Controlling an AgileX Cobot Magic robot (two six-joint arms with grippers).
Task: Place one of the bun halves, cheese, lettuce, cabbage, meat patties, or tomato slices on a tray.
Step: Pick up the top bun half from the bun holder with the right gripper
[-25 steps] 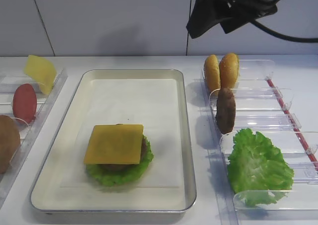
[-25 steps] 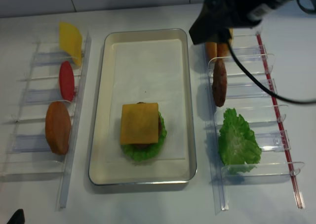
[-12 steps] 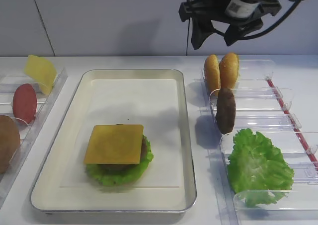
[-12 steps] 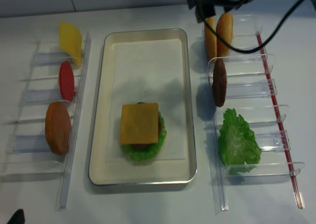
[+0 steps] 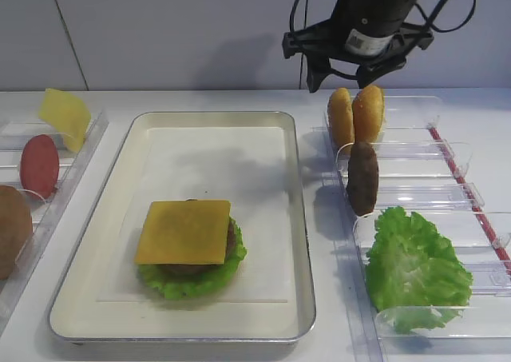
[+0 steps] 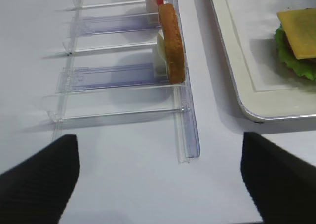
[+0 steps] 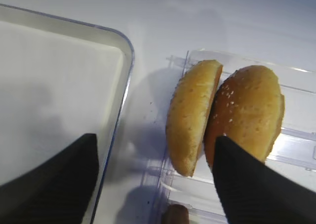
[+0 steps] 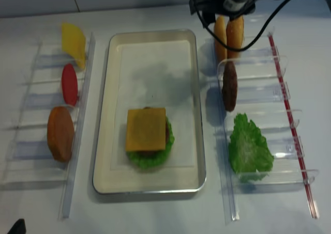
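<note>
White desk [image 5: 200,100] beneath a pale wall [image 5: 160,26], with tray [image 5: 297,218] at centre and clear bins [image 5: 471,192] on either side. Already laid near the front of the tray's liner [image 5: 207,162]: lettuce [image 5: 172,286], then patty [image 5: 234,239], then cheese [image 5: 184,232] on top, 3 layers stacked. No bun yet on that stack, and no tomato.

Poised above the rear right bin [image 5: 415,106]: right end effector [image 5: 343,78], fingers apart and gripping nothing, just over 2 bun halves standing on edge and touching. Sesame-specked bun top [image 7: 247,110] on the outer side, plain half [image 7: 190,115] toward the tray. Judged as the approach to a bun pick, with grasp, lift and carry to the tray all left to do.

Spare patty [image 5: 362,178] and spare lettuce [image 5: 415,266] standing in the bins nearer the camera on that side. On the left, spare cheese [image 5: 65,116], tomato [image 5: 39,165] and a brown bun [image 5: 12,230] in their own bins. Left end effector [image 6: 158,137] well above bare desk beside those left bins, fingers wide apart, empty.
</note>
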